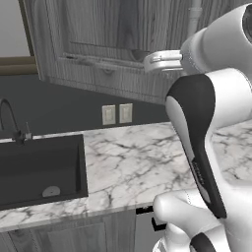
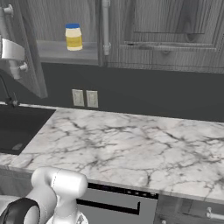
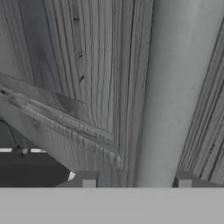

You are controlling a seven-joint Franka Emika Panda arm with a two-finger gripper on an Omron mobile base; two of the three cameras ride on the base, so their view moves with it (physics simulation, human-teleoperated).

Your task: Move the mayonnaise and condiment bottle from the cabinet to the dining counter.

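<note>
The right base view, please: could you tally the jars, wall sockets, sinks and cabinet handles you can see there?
Jars: 1, the mayonnaise on the cabinet shelf
Wall sockets: 2, and
Sinks: 1, the black sink
Cabinet handles: 2, and
Total: 6

We see the mayonnaise pale yellow with a blue lid, inside the grey wood-grain cabinet. Below it, the worktop is white marble with grey veins, the sink black, the outlets cream.
</note>
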